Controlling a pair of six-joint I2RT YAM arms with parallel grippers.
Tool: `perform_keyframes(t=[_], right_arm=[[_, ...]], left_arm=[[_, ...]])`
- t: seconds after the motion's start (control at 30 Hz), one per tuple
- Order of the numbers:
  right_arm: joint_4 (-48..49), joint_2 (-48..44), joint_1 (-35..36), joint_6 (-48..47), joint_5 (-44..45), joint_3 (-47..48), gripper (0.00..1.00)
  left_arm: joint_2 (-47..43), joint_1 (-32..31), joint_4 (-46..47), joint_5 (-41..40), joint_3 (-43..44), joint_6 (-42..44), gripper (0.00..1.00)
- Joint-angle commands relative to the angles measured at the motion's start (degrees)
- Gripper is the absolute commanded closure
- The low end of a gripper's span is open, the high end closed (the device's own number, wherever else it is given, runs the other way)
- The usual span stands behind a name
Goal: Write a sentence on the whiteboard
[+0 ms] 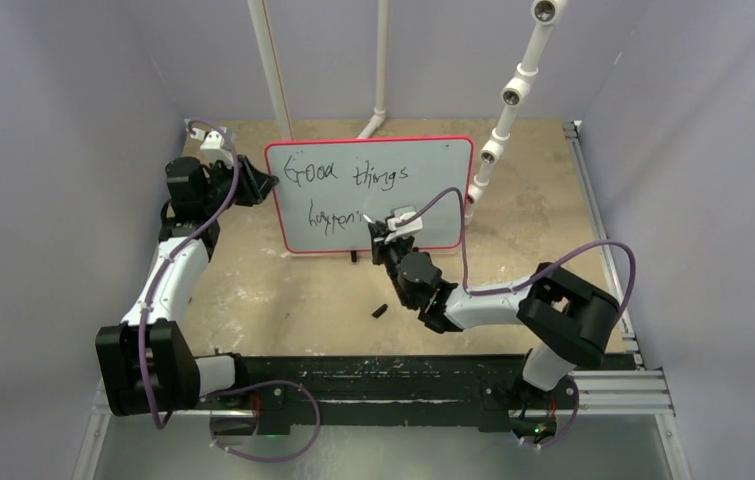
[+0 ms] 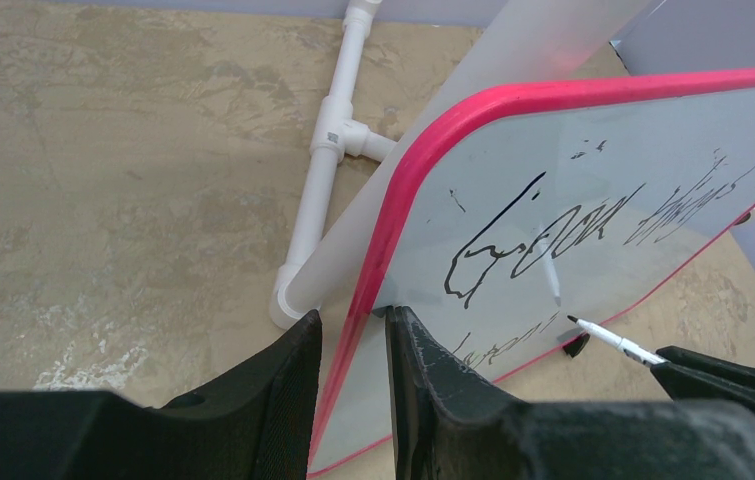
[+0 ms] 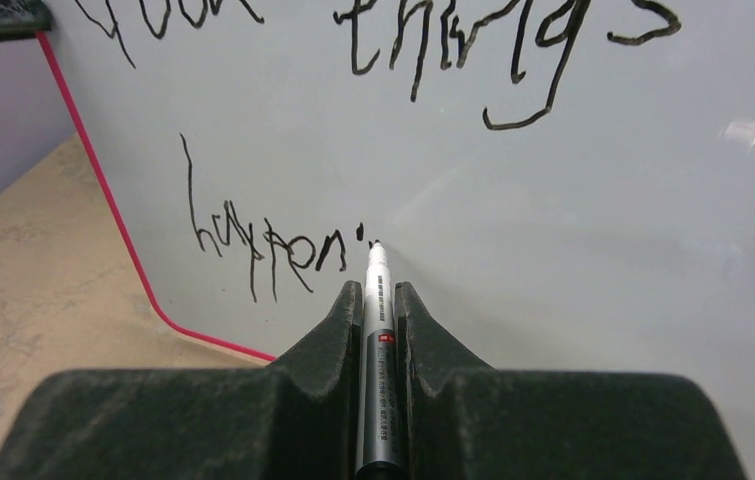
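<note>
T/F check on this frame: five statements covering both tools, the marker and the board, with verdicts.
1. The right tool grips a marker whose tip is at the whiteboard. True.
2. The left tool hangs clear of the whiteboard. False: it grips the board's left edge.
3. The sentence starts "Good things". True.
4. Its second line is finished. False: it stops partway through a word, at the marker tip.
5. A small black object lies on the table in front of the board. True.
</note>
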Motion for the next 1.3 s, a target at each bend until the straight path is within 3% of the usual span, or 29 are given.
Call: perform_keyframes(t=[0.0,0.53,1.27], right_arm=[[-1.3,0.9,-0.1,1.5,0.3,1.2,1.00],[-4.1,2.2,-0.1,3.3,1.6,1.4,1.00],[-0.2,0.0,-0.2,0.0,5.1,0.9,1.00]], left_arm=[[-1.0,0.0,1.9,0.8,-0.6,0.0,0.71],[-1.1,0.0,2.0,1.0,-0.6,-0.1,0.70],[-1.1,-0.1,2.0,1.0,-0.6,-0.1,0.70]])
